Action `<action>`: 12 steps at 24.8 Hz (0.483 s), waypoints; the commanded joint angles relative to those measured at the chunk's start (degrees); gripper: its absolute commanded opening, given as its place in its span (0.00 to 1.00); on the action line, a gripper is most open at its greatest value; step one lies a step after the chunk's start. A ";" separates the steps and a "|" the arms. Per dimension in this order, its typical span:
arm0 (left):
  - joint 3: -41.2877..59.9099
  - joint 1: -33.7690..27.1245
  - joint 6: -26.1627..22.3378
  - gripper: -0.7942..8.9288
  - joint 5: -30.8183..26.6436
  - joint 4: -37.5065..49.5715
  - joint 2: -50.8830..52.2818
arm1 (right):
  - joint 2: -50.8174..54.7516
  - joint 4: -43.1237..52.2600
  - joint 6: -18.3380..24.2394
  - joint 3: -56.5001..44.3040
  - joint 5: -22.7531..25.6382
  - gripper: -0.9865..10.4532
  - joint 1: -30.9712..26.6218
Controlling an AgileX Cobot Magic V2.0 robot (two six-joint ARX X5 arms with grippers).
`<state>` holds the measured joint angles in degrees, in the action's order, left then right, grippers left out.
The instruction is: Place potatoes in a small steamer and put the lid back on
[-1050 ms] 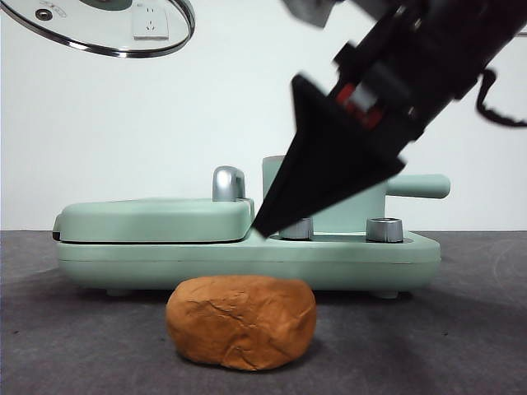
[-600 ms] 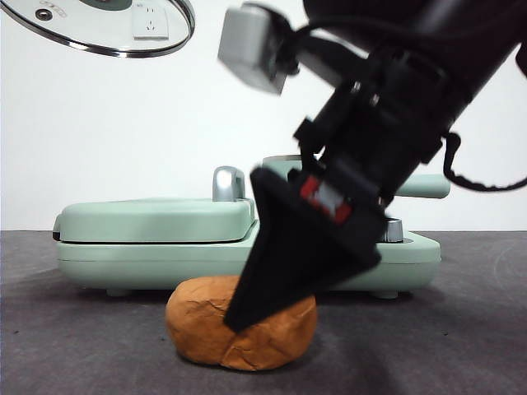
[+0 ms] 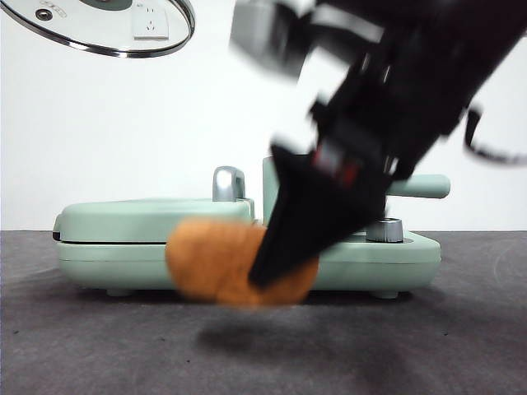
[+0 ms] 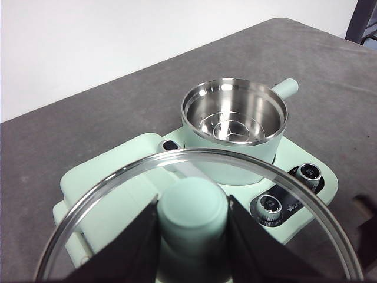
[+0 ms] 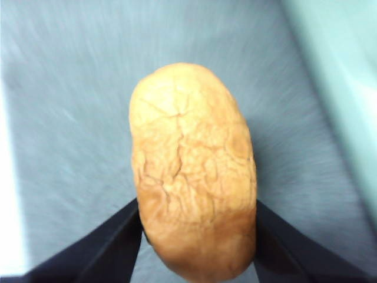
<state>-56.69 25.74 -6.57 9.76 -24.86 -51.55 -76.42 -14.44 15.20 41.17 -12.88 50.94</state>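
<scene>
My right gripper [image 3: 276, 276] is shut on the orange-brown wrinkled potato [image 3: 218, 259] and holds it off the table, in front of the cooker; the wrist view shows the potato [image 5: 191, 171] gripped between both jaws. The mint-green steamer pot [image 4: 232, 132] stands open and empty on the cooker, its steel inside showing; in the front view only its handle [image 3: 420, 186] and a strip of its wall show behind the arm. My left gripper [image 4: 191, 236] is shut on the knob of the glass lid [image 4: 194, 206] and holds it high above the cooker, at the front view's top left [image 3: 107, 25].
The mint-green cooker base [image 3: 99, 259] lies across the table, with a flat griddle cover [image 3: 148, 218], a chrome handle [image 3: 228, 183] and steel dials [image 3: 384, 230]. Dark grey table [image 3: 82, 346] lies in front of it.
My right gripper came down onto the potato, closed on it and lifted it off the table. The lid has stayed held up in the left gripper.
</scene>
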 commanded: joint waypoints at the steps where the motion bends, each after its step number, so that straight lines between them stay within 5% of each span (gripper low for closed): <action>1: -0.96 0.20 0.15 0.10 0.07 1.70 0.13 | 6.05 -4.52 -4.74 1.55 -0.11 0.27 -0.70; 5: -0.96 0.20 0.15 0.10 0.09 1.70 0.13 | 13.55 -20.26 -11.74 9.29 2.95 0.27 -5.57; 12: -0.96 0.20 0.15 0.10 0.09 1.70 0.15 | 10.45 -34.58 -13.31 27.23 4.17 0.27 -12.52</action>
<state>-56.69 25.74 -6.57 9.76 -24.86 -51.55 -64.75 -49.06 3.01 65.67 -8.82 38.48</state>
